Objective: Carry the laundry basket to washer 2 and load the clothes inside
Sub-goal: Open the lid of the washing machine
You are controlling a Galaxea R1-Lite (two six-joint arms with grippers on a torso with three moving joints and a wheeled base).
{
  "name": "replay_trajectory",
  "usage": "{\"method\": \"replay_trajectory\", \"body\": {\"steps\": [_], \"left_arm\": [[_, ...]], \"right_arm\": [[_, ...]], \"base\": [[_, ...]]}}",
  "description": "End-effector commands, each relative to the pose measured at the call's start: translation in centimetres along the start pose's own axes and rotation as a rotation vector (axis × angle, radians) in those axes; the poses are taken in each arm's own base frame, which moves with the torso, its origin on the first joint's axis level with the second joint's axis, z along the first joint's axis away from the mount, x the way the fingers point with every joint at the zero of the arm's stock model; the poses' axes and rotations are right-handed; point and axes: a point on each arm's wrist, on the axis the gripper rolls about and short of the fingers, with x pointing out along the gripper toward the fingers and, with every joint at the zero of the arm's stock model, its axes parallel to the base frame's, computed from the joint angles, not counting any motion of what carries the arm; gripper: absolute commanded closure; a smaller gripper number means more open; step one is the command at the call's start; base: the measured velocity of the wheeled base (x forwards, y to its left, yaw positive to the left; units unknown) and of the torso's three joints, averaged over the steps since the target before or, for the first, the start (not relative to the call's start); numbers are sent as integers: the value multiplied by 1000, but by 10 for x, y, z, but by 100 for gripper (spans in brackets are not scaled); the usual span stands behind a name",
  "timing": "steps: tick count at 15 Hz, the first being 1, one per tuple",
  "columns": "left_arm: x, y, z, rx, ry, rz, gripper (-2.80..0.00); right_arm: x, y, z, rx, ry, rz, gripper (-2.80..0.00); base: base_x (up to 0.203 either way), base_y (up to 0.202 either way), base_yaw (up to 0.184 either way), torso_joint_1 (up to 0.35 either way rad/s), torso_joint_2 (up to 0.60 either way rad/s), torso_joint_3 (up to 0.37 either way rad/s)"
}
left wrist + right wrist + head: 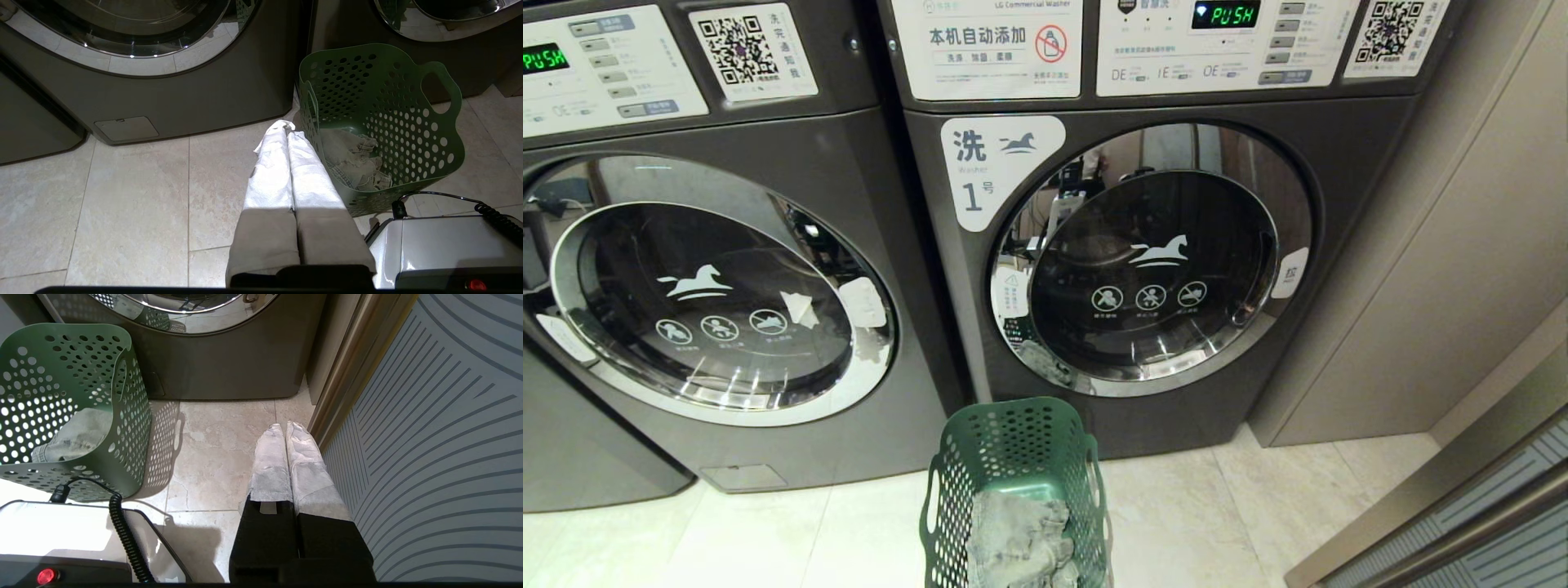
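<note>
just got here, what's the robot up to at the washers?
Nothing is being handled right now. The laundry basket sits on the floor tiles in front of the washer labelled 1, with the clothes bunched inside it. Both doors in view are closed. The left end effector and right end effector are shut and empty, held low over the floor on either side of the basket. The washer on the left shows no visible number.
</note>
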Motion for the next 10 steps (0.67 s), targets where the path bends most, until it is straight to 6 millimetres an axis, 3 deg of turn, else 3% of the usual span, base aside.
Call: {"method": "replay_trajectory", "body": {"steps": [1,3,4,7,8,10], "left_arm": [[0,0,0,8,3,-9,0],[-1,0,5,-1,-27,-4,0],[-7,1,16,-8,-79,-7,0],[-28,4,78,-31,-172,-52,0],[-23,6,102,-71,-134,-74,0],[13,9,147,-174,12,-107,0]], "right_arm": [[0,0,0,-4,2,3,0],[0,0,0,-2,4,0,0],[0,0,0,-2,4,0,0],[0,0,0,-5,3,9,0],[0,0,0,-5,3,9,0],[0,0,0,-5,3,8,0]], "base": [[0,0,0,0,0,0],[0,0,0,0,0,0],[0,0,0,0,0,0],[0,0,0,0,0,0],[0,0,0,0,0,0],[0,0,0,0,0,0]]}}
